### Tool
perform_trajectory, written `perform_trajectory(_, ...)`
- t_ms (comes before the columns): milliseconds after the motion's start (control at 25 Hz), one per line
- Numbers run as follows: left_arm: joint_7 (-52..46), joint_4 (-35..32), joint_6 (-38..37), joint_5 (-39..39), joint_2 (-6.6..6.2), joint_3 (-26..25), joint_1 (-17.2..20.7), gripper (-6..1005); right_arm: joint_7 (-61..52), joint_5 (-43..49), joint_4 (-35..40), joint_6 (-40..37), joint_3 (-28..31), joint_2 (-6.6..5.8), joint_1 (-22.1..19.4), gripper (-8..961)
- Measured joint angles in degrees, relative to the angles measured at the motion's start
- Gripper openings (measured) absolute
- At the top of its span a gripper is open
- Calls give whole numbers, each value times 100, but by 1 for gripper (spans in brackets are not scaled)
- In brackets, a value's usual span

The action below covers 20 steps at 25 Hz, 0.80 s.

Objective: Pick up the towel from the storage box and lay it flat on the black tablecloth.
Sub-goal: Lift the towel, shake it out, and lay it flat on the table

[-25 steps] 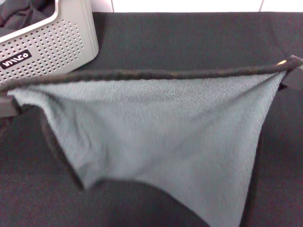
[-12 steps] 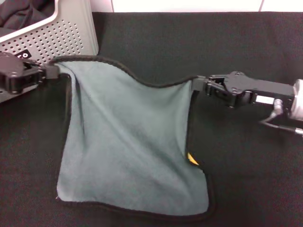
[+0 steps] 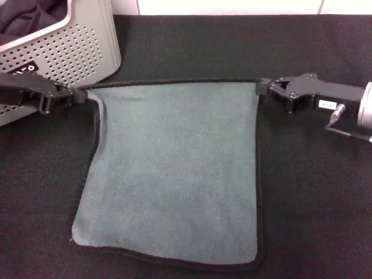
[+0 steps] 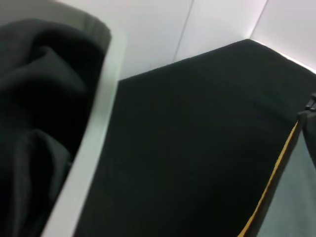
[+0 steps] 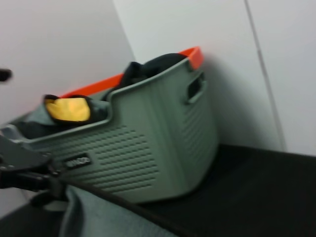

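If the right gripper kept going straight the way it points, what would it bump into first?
Probably the grey-green fleece towel whose corner the right gripper pinches; beyond that, the left gripper, then perhaps the light grey perforated storage box. Depth is unclear.

Looks like a test room or lab, not a home. Plain white wall panels (image 5: 276, 74) all around, with a table under a big black tablecloth (image 3: 192, 46). Just a grey storage box (image 5: 148, 143) full of cloths, and black robot arms reaching over the table.
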<state>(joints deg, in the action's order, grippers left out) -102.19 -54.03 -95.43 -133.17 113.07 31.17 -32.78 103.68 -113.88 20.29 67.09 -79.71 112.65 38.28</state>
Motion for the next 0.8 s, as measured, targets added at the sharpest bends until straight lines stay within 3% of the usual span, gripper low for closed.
perform_trajectory(160, 29, 25, 244, -18, 66, 29, -68, 8, 106, 125, 143, -352, -2, -51, 104, 7)
perform_trajectory(400, -11, 25, 539, -28, 165, 463, -86, 8, 144, 427, 116, -631, -28, -104, 473, 7)
perform_trajectory(600, -18, -1, 757, -32, 253, 567, -72, 8, 24, 860, 67, -896, -7, 70, 617, 7)
perform_trajectory(800, -21, -160, 952, -130, 234, 674, -103, 8, 26, 890, 79, -1064, -6, 166, 585, 7)
